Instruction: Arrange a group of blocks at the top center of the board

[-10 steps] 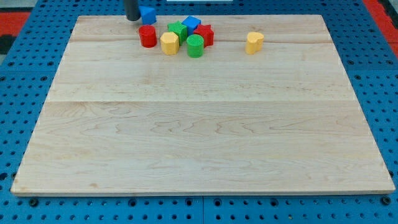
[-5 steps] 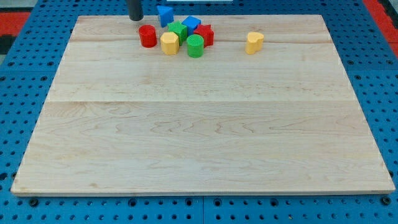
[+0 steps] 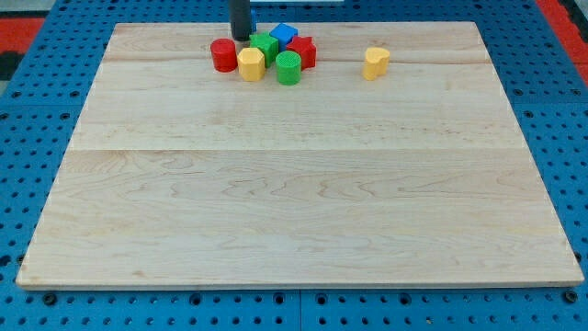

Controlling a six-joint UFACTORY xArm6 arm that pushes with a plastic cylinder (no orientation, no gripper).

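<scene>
My tip stands at the top centre of the board, at the upper left of a tight cluster. It is just above the red cylinder and the yellow block, and just left of the green block. The cluster also holds a blue block, a red block and a green cylinder. A yellow heart-shaped block sits apart, to the cluster's right. The second blue block seen earlier shows only in part; the rod hides the rest.
The wooden board lies on a blue pegboard surface. The cluster is close to the board's top edge.
My tip has moved right along the top edge, pushing the small blue block right towards the cluster, where it is now mostly out of sight. The red cylinder has shifted slightly right.
</scene>
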